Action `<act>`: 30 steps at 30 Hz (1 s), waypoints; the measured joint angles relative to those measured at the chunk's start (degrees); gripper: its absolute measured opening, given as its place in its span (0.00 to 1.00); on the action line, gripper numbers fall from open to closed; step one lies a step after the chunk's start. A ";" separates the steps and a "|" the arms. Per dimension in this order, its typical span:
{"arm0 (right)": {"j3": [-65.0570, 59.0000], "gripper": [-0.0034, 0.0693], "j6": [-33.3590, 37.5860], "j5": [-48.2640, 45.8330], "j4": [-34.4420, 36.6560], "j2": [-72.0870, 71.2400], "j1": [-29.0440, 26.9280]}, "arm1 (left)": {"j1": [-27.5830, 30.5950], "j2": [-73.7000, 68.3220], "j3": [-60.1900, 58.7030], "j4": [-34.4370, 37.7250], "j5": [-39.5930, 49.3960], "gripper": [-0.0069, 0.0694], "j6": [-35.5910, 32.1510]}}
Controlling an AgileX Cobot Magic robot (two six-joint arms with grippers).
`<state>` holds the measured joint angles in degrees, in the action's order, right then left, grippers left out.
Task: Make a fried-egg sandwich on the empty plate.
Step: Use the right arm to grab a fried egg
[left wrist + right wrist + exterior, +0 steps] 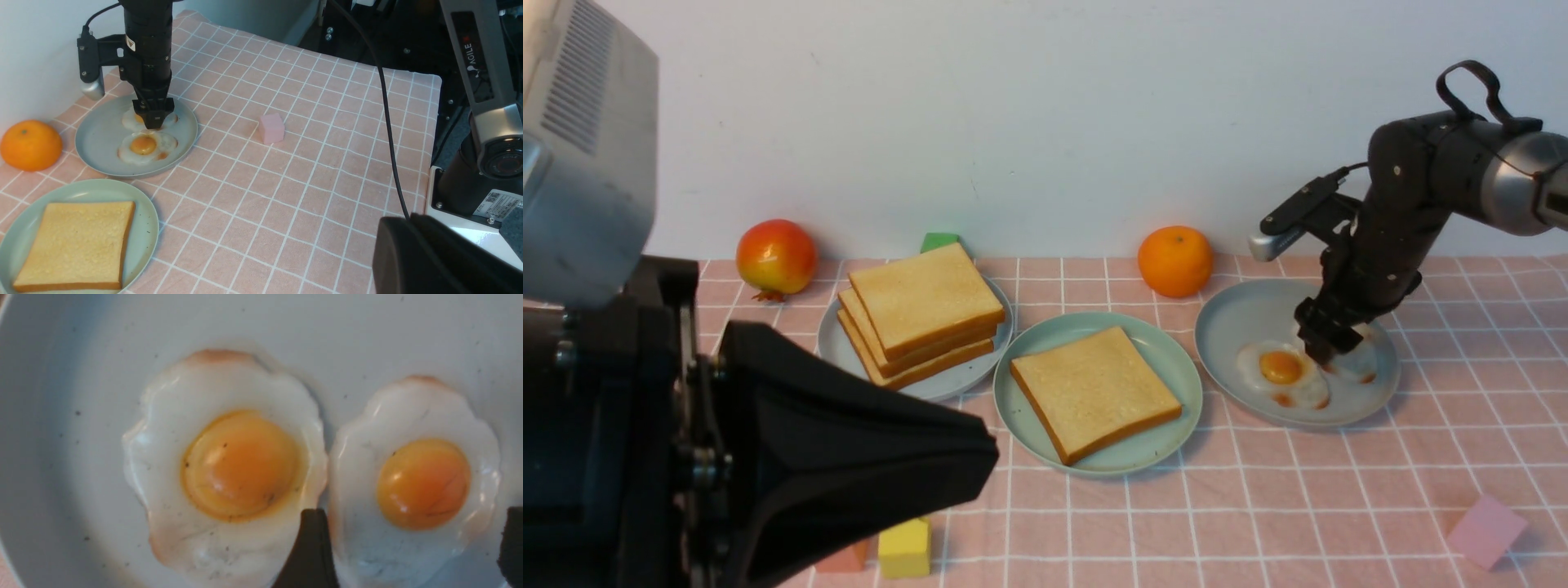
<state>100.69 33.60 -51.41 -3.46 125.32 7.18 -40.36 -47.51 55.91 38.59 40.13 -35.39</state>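
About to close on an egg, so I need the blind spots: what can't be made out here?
Left gripper: jaws hard to make out; front view shows its dark housing, left wrist view only a corner.
Right-hand egg: front view, mostly behind the right gripper.
Right fingertips: cut by the right wrist view's edge; contact with the grey-blue plate unclear.
Green block: front view, behind toast stack.

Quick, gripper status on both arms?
Left gripper: closed.
Right gripper: open, fingers either side of one fried egg, not yet gripping it.
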 joint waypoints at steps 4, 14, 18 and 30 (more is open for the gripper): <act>0.00 0.86 -0.10 0.46 0.00 0.22 -0.11 | 0.00 0.00 0.00 0.00 0.11 0.17 0.00; 0.11 0.86 -0.21 0.83 -0.04 2.39 -0.27 | 0.00 0.00 0.00 0.00 0.39 0.17 0.00; 0.47 0.86 -0.21 0.63 -0.04 2.88 -0.27 | 0.00 0.00 0.00 0.00 0.92 0.17 0.00; 1.01 0.75 -0.21 -0.69 1.93 3.23 -0.53 | 0.00 0.00 0.00 0.00 0.99 0.17 0.00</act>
<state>101.70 33.40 -52.10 -1.53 128.56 6.64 -40.36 -47.51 55.91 38.59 41.12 -35.39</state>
